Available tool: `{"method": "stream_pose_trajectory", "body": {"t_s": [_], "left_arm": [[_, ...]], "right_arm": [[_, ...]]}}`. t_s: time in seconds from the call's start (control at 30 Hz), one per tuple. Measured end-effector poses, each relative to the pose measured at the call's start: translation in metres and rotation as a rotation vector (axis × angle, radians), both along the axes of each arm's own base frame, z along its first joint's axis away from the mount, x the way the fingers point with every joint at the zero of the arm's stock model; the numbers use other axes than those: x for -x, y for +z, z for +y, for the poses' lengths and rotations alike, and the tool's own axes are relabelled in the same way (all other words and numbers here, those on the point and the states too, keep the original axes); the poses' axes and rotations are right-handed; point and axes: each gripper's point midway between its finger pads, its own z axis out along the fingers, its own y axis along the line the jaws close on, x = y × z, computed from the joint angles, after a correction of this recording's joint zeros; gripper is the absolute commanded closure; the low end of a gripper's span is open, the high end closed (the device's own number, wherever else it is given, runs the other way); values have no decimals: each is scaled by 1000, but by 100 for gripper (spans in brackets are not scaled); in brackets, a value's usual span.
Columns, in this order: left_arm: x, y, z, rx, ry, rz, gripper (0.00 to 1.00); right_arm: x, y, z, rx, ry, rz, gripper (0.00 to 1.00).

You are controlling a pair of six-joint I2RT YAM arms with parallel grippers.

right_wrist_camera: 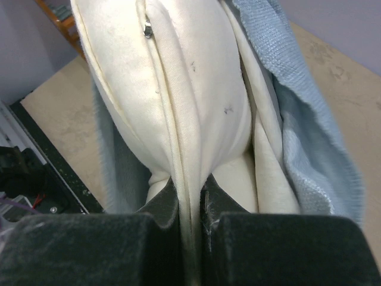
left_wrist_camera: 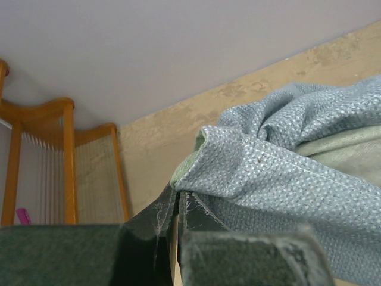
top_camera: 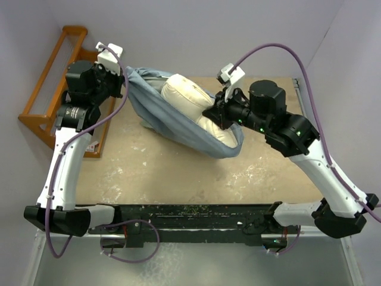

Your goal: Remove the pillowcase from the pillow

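Observation:
The blue-grey pillowcase hangs like a sling across the back of the table, stretched from the upper left to the lower right. The cream pillow sticks out of its open top. My left gripper is shut on the pillowcase's far-left hem; in the left wrist view its fingertips pinch the blue woven pillowcase at a corner with a green lining edge. My right gripper is shut on the pillow; in the right wrist view it pinches a seam fold of the pillow, with pillowcase alongside.
A wooden rack stands at the table's left edge, close to my left arm, and shows in the left wrist view as orange rack slats. Grey walls close in behind and at the sides. A black rail runs along the near edge.

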Motion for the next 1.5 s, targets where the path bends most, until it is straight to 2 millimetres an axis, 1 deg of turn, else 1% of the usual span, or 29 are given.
{"method": "stream_pose_trajectory", "body": {"t_s": [0.1, 0.13, 0.17, 0.2, 0.27, 0.3, 0.4, 0.43, 0.47, 0.5, 0.57, 0.6, 0.67, 0.7, 0.73, 0.8, 0.83, 0.9, 1.03, 1.13, 1.2, 1.27, 1.37, 1.43, 1.5], "left_arm": [[-4, -6, -1, 6, -18, 10, 100], [-3, -8, -6, 11, -50, 16, 98], [-1, -10, -10, 15, -78, 23, 91], [1, -13, -14, 14, -112, 31, 80], [9, -24, -26, 11, -203, 67, 48], [12, -29, -29, 0, -235, 80, 38], [30, -51, -35, -32, -303, 140, 14], [38, -56, -35, -49, -324, 156, 4], [47, -57, -35, -67, -344, 161, 0], [55, -55, -36, -80, -363, 161, 1], [78, -41, -37, -109, -407, 152, 1], [87, -27, -37, -126, -423, 136, 1], [102, 7, -38, -160, -448, 77, 1], [109, 26, -37, -185, -460, 34, 1], [116, 40, -38, -207, -474, -2, 1], [127, 51, -39, -247, -508, -32, 1], [134, 52, -40, -263, -532, -35, 1], [141, 52, -43, -286, -577, -30, 1], [137, 58, -53, -302, -663, -37, 1], [128, 47, -62, -312, -722, -18, 1], [129, 34, -69, -324, -768, -1, 1], [133, 24, -77, -345, -818, 0, 1], [148, 12, -93, -390, -907, -15, 1], [157, 11, -102, -415, -954, -47, 1], [161, 17, -106, -434, -969, -97, 1]], "right_arm": [[12, 14, -1, -46, 37, -19, 100], [14, 18, -1, -58, 45, -24, 100], [17, 22, -1, -72, 56, -28, 100], [19, 24, -1, -81, 60, -30, 100], [21, 32, 1, -100, 73, -32, 100], [21, 35, 2, -106, 77, -34, 100], [13, 52, 11, -121, 79, -40, 100], [8, 59, 17, -127, 79, -47, 100], [4, 62, 21, -130, 79, -50, 100], [-1, 64, 26, -129, 79, -50, 100], [-9, 58, 33, -117, 77, -37, 100], [-13, 52, 37, -105, 77, -24, 100], [-21, 40, 45, -81, 76, 2, 100], [-26, 37, 50, -74, 77, 10, 100], [-32, 34, 55, -70, 78, 16, 100], [-39, 30, 65, -65, 89, 27, 100], [-41, 28, 68, -61, 96, 33, 100], [-41, 22, 72, -52, 107, 49, 100], [-40, 17, 75, -44, 124, 65, 100], [-38, 14, 79, -45, 147, 75, 100], [-36, 10, 84, -48, 173, 88, 100], [-33, 2, 90, -51, 206, 107, 100], [-30, -13, 98, -52, 249, 140, 100], [-27, -21, 102, -47, 273, 162, 100], [-25, -26, 106, -43, 297, 179, 100]]}}
